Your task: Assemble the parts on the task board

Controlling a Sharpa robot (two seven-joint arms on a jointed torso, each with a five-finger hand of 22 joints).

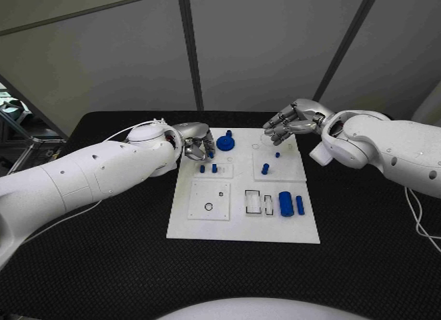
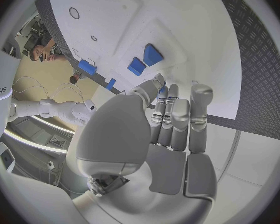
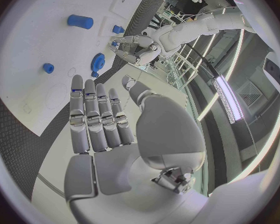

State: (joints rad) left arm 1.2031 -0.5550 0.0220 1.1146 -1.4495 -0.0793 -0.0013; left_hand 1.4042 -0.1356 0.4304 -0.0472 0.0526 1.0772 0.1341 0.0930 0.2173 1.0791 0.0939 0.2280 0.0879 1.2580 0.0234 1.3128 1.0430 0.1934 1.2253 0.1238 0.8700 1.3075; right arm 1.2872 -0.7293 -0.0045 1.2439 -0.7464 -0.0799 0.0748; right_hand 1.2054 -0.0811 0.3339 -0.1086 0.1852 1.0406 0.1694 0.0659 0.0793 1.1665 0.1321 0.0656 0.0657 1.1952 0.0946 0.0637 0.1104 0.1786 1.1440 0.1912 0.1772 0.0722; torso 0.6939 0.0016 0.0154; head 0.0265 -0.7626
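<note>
Starting at the fingers [image 2: 177, 119] of the left hand [image 1: 193, 141]: they're curled down toward the thumb and close together, with a small blue peg in them as far as I can tell, hovering over the far-left corner of the white rectangular task board [image 1: 241, 228]. Just past them sit two small blue pegs [image 1: 207, 169] standing upright in a raised white tile, and a round blue gear-shaped part [image 1: 226, 142] is right beside the hand.

The right hand [image 1: 291, 122] is over at the far-right corner, fingers [image 3: 96, 117] loosely extended and apart, holding nothing. Below it another blue peg [image 1: 265, 169] stands on the right-hand tile, with a tiny one [image 1: 277, 155] near it.

Closer to the robot, two chunky blue cylinders [image 1: 291, 203] lie flat at the board's right side next to empty rectangular slots [image 1: 259, 202], and the left front tile has open holes [image 1: 209, 207].

So my guess is it's early to middle: some pegs look seated, but the cylinders and gear still need placing. All on the black bench [image 1: 105, 267].
</note>
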